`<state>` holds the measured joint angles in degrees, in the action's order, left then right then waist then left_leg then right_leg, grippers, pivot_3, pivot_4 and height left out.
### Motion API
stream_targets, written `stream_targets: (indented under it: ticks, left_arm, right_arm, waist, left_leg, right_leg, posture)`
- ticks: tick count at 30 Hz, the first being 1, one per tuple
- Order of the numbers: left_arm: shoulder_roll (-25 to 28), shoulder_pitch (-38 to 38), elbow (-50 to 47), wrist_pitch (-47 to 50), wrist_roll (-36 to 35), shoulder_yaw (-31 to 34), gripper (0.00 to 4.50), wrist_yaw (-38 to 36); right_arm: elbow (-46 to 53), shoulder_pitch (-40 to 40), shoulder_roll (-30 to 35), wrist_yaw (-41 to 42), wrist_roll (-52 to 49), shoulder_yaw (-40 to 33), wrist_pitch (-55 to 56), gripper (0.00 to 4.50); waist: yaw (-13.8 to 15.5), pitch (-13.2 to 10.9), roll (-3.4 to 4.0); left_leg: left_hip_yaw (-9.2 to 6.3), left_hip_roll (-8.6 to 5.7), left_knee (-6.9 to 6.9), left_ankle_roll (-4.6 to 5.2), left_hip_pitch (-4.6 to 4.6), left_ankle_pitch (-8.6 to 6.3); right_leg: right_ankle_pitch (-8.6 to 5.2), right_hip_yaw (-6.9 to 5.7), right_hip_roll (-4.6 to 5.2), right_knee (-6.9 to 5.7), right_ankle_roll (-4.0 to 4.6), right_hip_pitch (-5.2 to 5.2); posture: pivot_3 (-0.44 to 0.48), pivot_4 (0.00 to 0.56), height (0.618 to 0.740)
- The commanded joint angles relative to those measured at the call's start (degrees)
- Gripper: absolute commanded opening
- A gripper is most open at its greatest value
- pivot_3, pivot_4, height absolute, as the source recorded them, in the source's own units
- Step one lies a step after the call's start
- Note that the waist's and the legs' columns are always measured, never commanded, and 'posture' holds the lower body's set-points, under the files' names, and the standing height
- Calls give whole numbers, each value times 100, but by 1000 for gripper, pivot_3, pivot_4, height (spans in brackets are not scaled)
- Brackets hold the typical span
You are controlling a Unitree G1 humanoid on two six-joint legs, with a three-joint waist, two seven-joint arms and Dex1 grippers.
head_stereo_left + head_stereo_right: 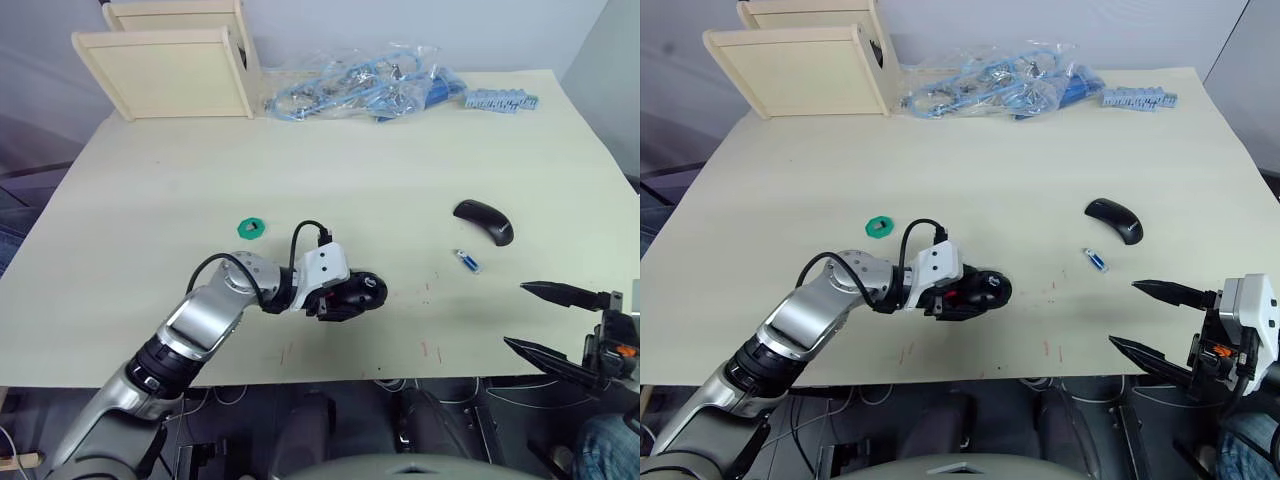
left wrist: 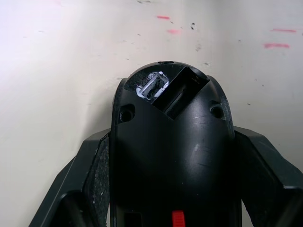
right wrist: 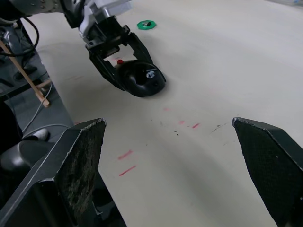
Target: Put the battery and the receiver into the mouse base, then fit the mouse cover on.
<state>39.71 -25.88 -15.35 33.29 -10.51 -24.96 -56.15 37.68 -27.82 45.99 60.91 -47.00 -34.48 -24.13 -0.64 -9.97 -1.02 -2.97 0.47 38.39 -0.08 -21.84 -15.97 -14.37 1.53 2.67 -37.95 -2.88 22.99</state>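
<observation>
Black and oval, the mouse base [image 1: 358, 293] lies near the table's [image 1: 400, 170] front edge, clamped in the left gripper [image 1: 345, 297]. The battery [image 1: 467, 261] lies to its right, the mouse cover [image 1: 485, 220] just beyond. The right gripper [image 1: 545, 320] hangs spread wide over the front right corner.

Left wrist view: the base's [image 2: 175, 156] open compartment faces up; no writing is legible.

Right wrist view: red marks [image 3: 125, 162] dot the tabletop.
</observation>
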Motion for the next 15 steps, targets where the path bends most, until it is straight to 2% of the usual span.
stream_targets:
  ticks: [1, 7, 9, 15]
  left_arm:
    - [-116, -102, 94, -117, 182, -106, 2953, -45]
    - [-89, -24, 174, -119, 441, -200, 2953, -160]
    - [-85, -19, 188, -142, 493, -194, 2953, -192]
    - [-132, -41, 233, -136, 576, -195, 2953, -235]
  right_arm:
    - [162, 9, 35, -25, 29, -206, 74, 4500]
    - [203, 370, 99, -801, 548, 148, -188, 4500]
    - [305, 534, 349, -1289, 1013, 402, -541, 4500]
    - [116, 1666, 745, -2076, 942, 1305, -1821, 4500]
  waist:
    - [3, 1, 1]
    - [4, 2, 2]
    - [-5, 4, 5]
    - [-8, 5, 7]
  left_leg:
    - [0, 0, 0, 0, 0, 0]
    - [0, -1, 0, 0, 1, 0]
    - [0, -1, 0, 0, 2, 0]
    - [2, 0, 0, 0, 3, 0]
  right_leg:
    - [0, 0, 0, 0, 0, 0]
    - [0, 0, 1, 0, 0, -1]
    - [0, 1, 1, -1, 0, -1]
    - [0, 3, -1, -1, 0, -1]
  posture:
    - [0, 150, 740]
    - [0, 150, 740]
    - [0, 150, 740]
    - [0, 150, 740]
